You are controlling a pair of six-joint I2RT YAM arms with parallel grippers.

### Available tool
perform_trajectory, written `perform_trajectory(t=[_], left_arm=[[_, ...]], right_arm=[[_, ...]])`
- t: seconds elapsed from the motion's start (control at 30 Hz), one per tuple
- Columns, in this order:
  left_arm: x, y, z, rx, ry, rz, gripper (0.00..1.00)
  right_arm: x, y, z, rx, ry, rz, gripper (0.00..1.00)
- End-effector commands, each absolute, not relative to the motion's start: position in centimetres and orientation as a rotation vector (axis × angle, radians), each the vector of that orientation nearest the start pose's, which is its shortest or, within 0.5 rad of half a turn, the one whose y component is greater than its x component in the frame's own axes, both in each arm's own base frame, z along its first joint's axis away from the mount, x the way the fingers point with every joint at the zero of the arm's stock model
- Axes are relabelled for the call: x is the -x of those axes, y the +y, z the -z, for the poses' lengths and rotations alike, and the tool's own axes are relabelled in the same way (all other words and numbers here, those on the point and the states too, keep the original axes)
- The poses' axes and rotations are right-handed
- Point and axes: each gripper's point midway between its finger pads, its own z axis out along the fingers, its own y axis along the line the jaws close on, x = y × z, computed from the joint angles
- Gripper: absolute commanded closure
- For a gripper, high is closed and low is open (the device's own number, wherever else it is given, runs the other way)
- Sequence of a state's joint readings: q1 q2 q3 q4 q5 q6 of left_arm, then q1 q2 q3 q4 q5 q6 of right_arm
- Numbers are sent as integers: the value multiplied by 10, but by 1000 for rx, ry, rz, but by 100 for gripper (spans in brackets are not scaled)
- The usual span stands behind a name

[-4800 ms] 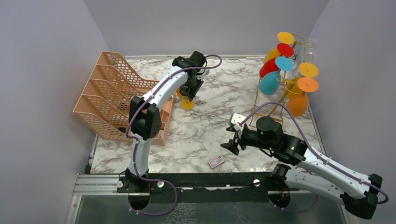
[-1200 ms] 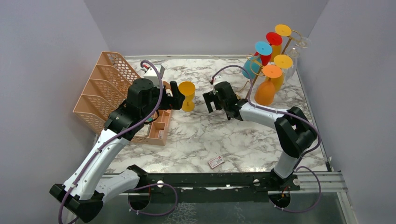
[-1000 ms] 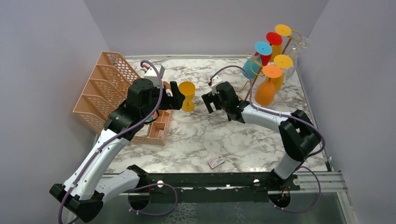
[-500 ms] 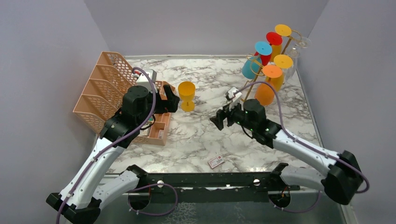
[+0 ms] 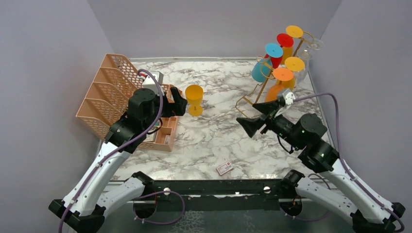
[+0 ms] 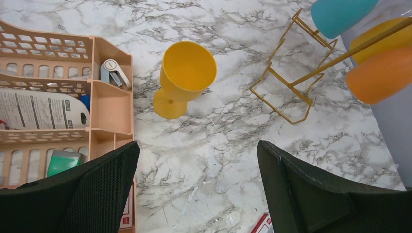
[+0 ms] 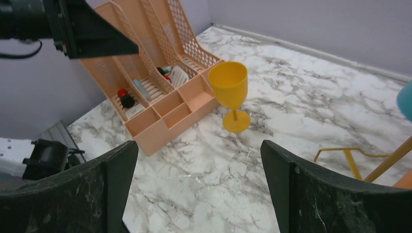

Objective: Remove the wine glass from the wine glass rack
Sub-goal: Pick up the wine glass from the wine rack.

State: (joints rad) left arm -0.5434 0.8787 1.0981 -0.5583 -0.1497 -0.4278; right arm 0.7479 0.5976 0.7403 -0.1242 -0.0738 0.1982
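A yellow wine glass (image 5: 194, 98) stands upright on the marble table, free of both grippers; it also shows in the wrist views (image 6: 187, 73) (image 7: 229, 86). The gold wire wine glass rack (image 5: 265, 82) stands at the back right with several coloured glasses hanging upside down, among them a blue one (image 5: 260, 72) and an orange one (image 5: 276, 91). My left gripper (image 5: 177, 103) hovers just left of the yellow glass, open and empty (image 6: 197, 150). My right gripper (image 5: 247, 114) hangs open and empty in front of the rack's base (image 7: 198, 148).
A peach mesh file organizer (image 5: 111, 97) with small items in its front trays fills the left side. A small red-and-white card (image 5: 224, 168) lies near the front edge. The right wall runs close behind the rack. The rack's base frame (image 6: 286, 92) lies right of the yellow glass.
My right arm has risen in front of the rack. My left gripper opened and rose well clear of the glass. The glass has not moved.
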Motion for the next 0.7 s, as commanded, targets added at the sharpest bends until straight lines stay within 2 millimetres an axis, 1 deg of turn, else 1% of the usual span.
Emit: perform_trajectory(t=[0.0, 0.1, 0.13, 0.17, 0.2, 0.3, 0.37, 0.43, 0.47, 0.5, 0.57, 0.6, 0.67], left_arm=[[-266, -153, -320, -4, 1908, 546, 3], [-265, -152, -323, -2, 1900, 548, 3], [-264, -152, -324, 2, 1896, 549, 3], [-264, -151, -324, 3, 1895, 547, 3], [-264, -150, -324, 7, 1894, 547, 3], [-264, -151, -323, 4, 1899, 547, 3], [-265, -152, -322, 4, 1902, 552, 3], [-265, -153, -323, 7, 1901, 555, 3], [-265, -153, -324, 6, 1900, 557, 3], [-266, -154, -325, 6, 1901, 557, 3], [-266, -155, -327, 3, 1899, 562, 3], [-266, -156, -329, 1, 1896, 567, 3], [-265, -158, -331, -11, 1895, 580, 3]], right_arm=[[-223, 206, -342, 497, 1614, -635, 1], [-227, 211, -383, 501, 1536, -641, 1], [-228, 212, -395, 510, 1494, -636, 1], [-233, 210, -404, 489, 1466, -616, 1], [-240, 205, -413, 442, 1468, -586, 1], [-266, 188, -431, 326, 1540, -436, 1], [-279, 177, -445, 259, 1582, -347, 1], [-295, 165, -451, 214, 1624, -269, 1], [-307, 156, -450, 191, 1654, -253, 1], [-317, 150, -448, 177, 1685, -284, 1], [-341, 117, -439, 78, 1743, -338, 1], [-349, 92, -438, 6, 1751, -336, 1], [-350, 71, -438, -71, 1747, -346, 1]])
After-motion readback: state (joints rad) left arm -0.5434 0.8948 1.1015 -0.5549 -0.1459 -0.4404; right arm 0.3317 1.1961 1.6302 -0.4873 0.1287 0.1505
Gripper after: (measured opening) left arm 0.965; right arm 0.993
